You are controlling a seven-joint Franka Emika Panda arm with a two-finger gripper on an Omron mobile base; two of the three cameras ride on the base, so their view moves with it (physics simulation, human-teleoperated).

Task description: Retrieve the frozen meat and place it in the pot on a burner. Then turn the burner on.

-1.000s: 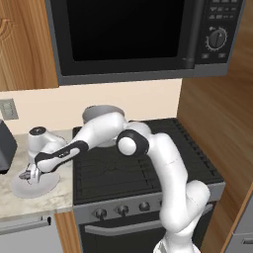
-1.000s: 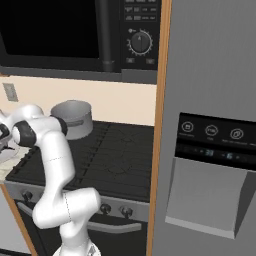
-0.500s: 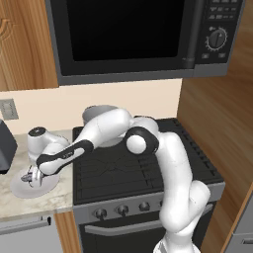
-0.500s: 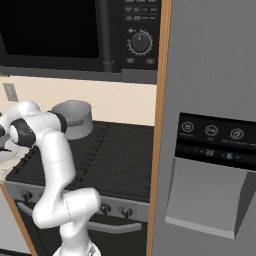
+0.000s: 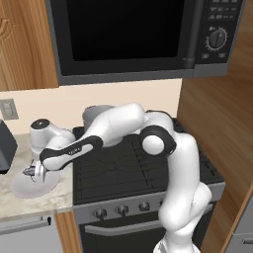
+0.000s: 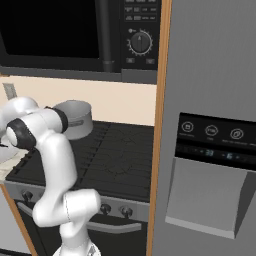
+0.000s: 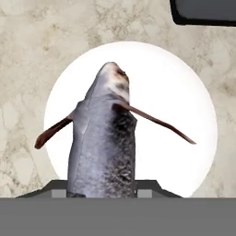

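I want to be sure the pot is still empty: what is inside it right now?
The pot sits at the cooktop's back left; its inside is hidden by its wall and the arm. The frozen meat is over the white plate, in the gripper.

microwave [image 5: 133, 37]: black, built in at 12 o'clock, dial at its right | cabinets [image 5: 22, 44]: wood, at 10 o'clock | wall [image 5: 54, 106]: cream, with a grey outlet [image 5: 7, 109] at 9 o'clock | countertop [image 7: 27, 55]: beige marble | fridge [image 6: 210, 125]: grey, dispenser panel at 3 o'clock | oven front [image 5: 123, 222]: black, knobs at 6 o'clock
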